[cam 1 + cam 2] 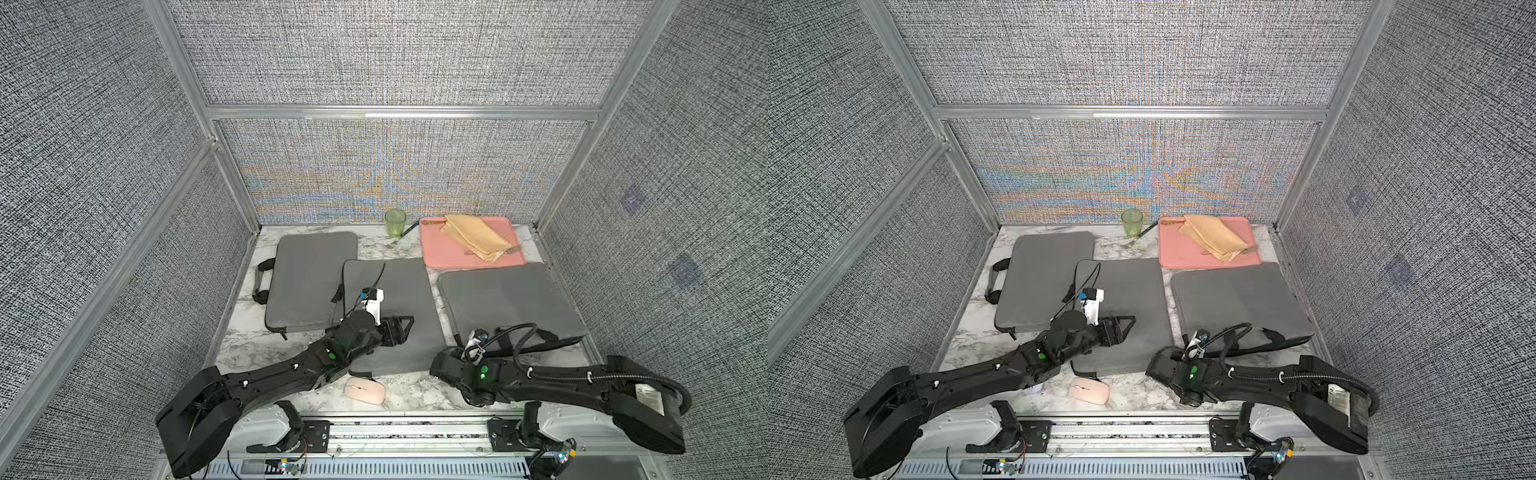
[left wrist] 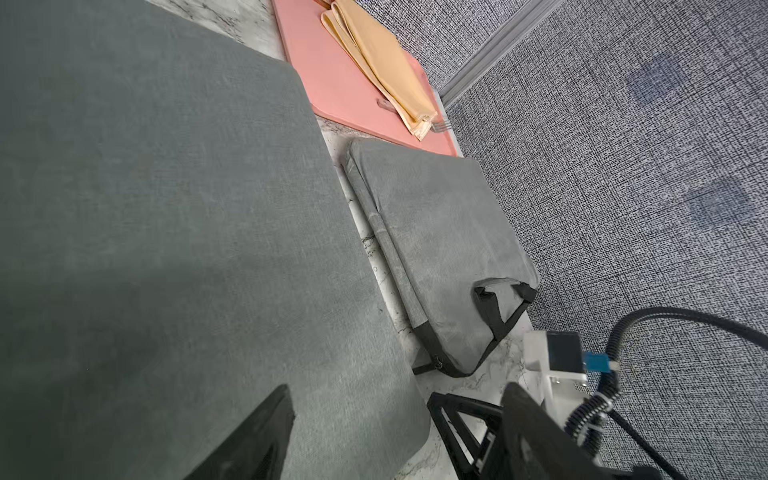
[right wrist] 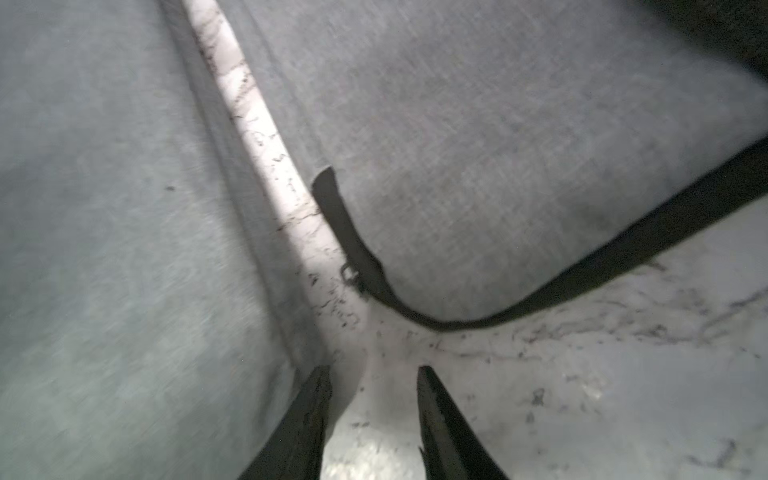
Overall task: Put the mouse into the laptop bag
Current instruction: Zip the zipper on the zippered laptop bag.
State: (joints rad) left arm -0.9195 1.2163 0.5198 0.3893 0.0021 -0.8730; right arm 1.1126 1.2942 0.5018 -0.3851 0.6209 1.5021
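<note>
A pink mouse [image 1: 365, 390] [image 1: 1089, 390] lies on the marble table near its front edge, between my two arms, and nothing touches it. Three grey laptop bags lie flat: left [image 1: 311, 282], middle [image 1: 390, 307] and right [image 1: 511, 303]. My left gripper [image 1: 409, 330] [image 2: 386, 436] hovers open over the middle bag's near part, empty. My right gripper [image 1: 436, 368] [image 3: 374, 374] sits low over bare marble between the middle and right bags. Its jaws are narrowly apart with nothing between them. It stands just short of the right bag's zipper pull [image 3: 349, 274] at the black-edged corner.
A green cup [image 1: 395, 222] stands at the back with a thin utensil beside it. A pink tray [image 1: 440, 253] at the back right holds a folded yellow cloth [image 1: 473, 237] and a fork. Fabric walls close in the table on three sides.
</note>
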